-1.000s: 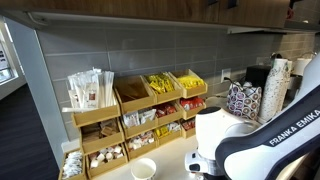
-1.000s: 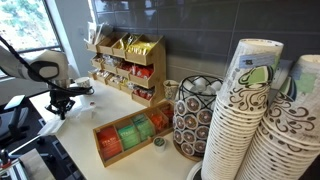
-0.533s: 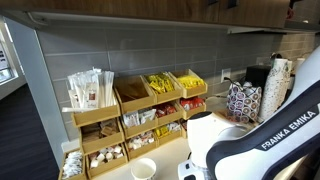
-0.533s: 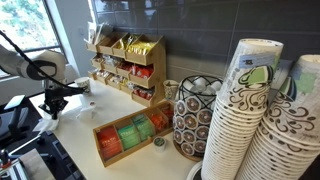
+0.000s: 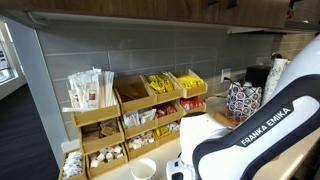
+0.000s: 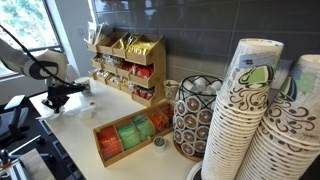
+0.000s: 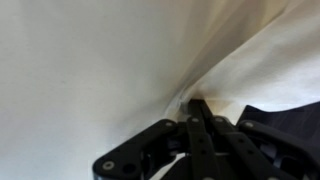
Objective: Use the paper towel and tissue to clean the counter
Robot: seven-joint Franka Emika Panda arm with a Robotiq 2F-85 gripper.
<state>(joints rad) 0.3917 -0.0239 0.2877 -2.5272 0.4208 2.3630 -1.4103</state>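
Observation:
In the wrist view my gripper (image 7: 197,108) has its fingers pressed together on a fold of white paper towel (image 7: 255,55), which lies on the pale counter (image 7: 80,70). In an exterior view the gripper (image 6: 57,97) is low over the counter (image 6: 88,128) near its far end, in front of the wooden racks. In an exterior view the arm fills the lower right and the gripper (image 5: 178,170) is at the bottom edge above the counter (image 5: 163,152). The towel is visible beneath the gripper in one exterior view.
Tiered wooden condiment racks (image 5: 130,110) stand along the wall, also in the other view (image 6: 125,62). A white cup (image 5: 144,169) sits just beside the gripper. A wooden tea box (image 6: 130,135), a patterned jar (image 6: 193,115) and stacks of paper cups (image 6: 250,120) stand further along.
The arm has slid a short way along the counter, with the gripper staying low and shut.

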